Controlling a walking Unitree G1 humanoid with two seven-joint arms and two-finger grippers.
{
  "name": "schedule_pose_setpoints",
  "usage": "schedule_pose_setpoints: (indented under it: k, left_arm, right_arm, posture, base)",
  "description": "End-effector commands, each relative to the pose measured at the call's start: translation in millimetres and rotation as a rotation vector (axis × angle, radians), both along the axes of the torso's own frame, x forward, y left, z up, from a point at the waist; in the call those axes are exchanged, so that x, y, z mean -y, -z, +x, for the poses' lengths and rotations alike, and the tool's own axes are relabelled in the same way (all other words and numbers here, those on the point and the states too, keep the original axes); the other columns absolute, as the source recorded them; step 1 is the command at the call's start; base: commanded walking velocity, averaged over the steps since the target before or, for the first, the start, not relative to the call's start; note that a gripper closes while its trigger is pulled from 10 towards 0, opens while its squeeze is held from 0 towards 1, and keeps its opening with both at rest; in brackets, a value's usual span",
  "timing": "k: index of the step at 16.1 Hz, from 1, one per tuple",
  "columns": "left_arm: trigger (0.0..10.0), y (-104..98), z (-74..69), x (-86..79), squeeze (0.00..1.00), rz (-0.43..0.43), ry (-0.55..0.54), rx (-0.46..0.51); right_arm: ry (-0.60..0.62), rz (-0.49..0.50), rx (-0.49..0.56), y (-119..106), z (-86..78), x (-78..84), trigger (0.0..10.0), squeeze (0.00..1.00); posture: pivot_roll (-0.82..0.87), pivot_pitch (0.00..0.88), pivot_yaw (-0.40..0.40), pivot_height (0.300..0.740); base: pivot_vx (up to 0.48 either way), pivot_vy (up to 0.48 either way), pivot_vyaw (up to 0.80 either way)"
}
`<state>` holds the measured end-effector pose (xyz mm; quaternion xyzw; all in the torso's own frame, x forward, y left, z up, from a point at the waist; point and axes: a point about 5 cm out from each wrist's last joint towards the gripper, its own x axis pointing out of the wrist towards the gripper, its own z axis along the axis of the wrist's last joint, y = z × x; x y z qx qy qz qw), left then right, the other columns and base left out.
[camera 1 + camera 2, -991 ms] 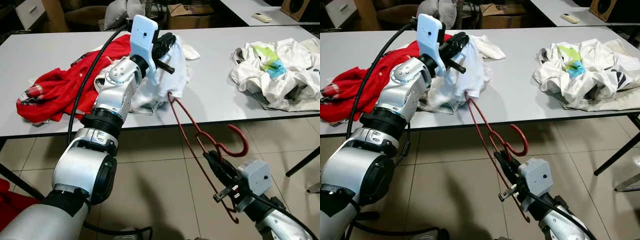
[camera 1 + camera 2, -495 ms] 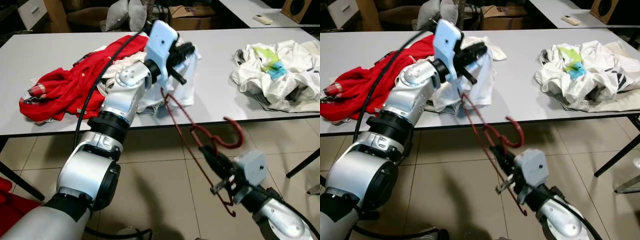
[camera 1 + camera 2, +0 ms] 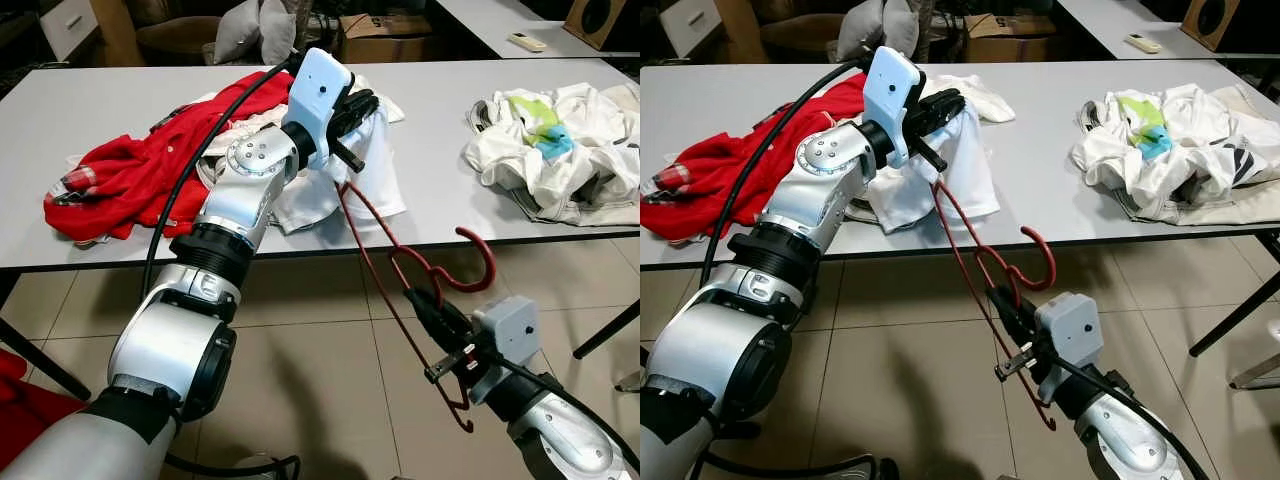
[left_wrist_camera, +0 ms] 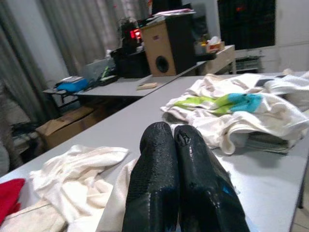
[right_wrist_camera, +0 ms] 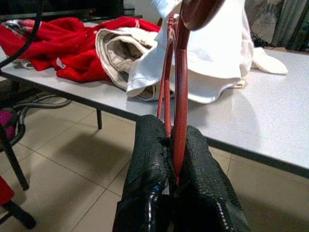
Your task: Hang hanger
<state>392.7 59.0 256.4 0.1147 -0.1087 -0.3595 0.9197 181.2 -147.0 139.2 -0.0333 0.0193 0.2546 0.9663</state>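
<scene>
My left gripper (image 3: pixel 347 106) hangs over the grey table (image 3: pixel 100 110), shut on a white garment (image 3: pixel 372 172) that drapes down from its fingers (image 4: pixel 159 159) toward the front edge. In front of the table and lower down, my right gripper (image 3: pixel 424 306) is shut on a red hanger (image 3: pixel 372 232) near its neck. The wrist view shows the wire pinched between the fingers (image 5: pixel 147 159). The hanger's hook (image 3: pixel 482 268) curls to the right. One arm of the hanger slants up to the hem of the white garment, and its tip is hidden there.
A red garment (image 3: pixel 120 175) and beige cloth lie heaped on the table's left side. A pile of white clothes (image 3: pixel 545 150) with green and blue print sits at the right. Tiled floor lies under my right arm; a table leg (image 3: pixel 605 325) stands at the right.
The left gripper has carried the white garment a little to the right and toward the table's front edge. The hanger's upper arm stays against the garment's hem; the right gripper keeps its grip.
</scene>
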Motion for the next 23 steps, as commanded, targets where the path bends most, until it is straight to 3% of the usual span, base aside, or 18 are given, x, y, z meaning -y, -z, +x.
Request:
schedule_pose_setpoints:
  k: [1, 4, 11, 13, 14, 16, 20, 23]
  left_arm:
    - [0.0, -1, 4.8, -4.9, 0.0, 0.005, -0.072, 0.001]
    - [0.0, -2, 10.7, -12.4, 0.0, -0.008, -0.153, 0.002]
    - [0.0, -3, 6.1, -0.7, 0.0, 0.025, -0.06, 0.004]
    - [0.0, -4, 5.4, 2.0, 0.0, 0.014, -0.055, 0.006]
    - [0.0, -6, 9.2, -2.5, 0.0, -0.011, -0.11, 0.004]
    - [0.0, -11, 13.1, -9.2, 0.0, -0.042, -0.164, 0.01]
    - [0.0, -16, 15.6, -13.5, 0.0, -0.043, -0.189, 0.028]
    - [0.0, -11, 18.0, -16.9, 0.0, -0.025, -0.218, 0.021]
  right_arm:
    - [-0.014, 0.011, 0.026, -7, -2.4, -2.2, 10.0, 0.0]
    - [0.006, 0.019, 0.041, -9, -1.1, -0.2, 10.0, 0.0]
    - [0.01, 0.006, 0.033, -9, 5.5, 1.6, 10.0, 0.0]
    - [-0.03, -0.004, -0.01, -4, 4.1, -1.4, 10.0, 0.0]
    - [-0.121, -0.018, -0.06, 2, -4.2, -9.0, 10.0, 0.0]
    - [-0.142, -0.015, -0.068, 3, -8.8, -11.2, 10.0, 0.0]
    - [-0.107, -0.001, -0.032, -5, -7.1, -4.4, 10.0, 0.0]
    - [-0.05, 0.042, 0.056, -19, -3.1, 3.3, 10.0, 0.0]
  posture:
    - [-0.08, 0.009, 0.026, 0.74]
    - [-0.08, 0.01, 0.029, 0.74]
    - [-0.08, 0.012, 0.024, 0.74]
    - [-0.07, 0.014, 0.022, 0.74]
    - [-0.08, 0.014, 0.021, 0.74]
    - [-0.08, 0.017, 0.022, 0.74]
    - [-0.08, 0.019, 0.028, 0.74]
    - [-0.08, 0.02, 0.032, 0.74]
  base:
    - [0.0, 0.0, 0.0]
    - [0.0, 0.0, 0.0]
    - [0.0, 0.0, 0.0]
    - [0.0, 0.0, 0.0]
    - [0.0, 0.0, 0.0]
    - [0.0, 0.0, 0.0]
    - [0.0, 0.0, 0.0]
    - [0.0, 0.0, 0.0]
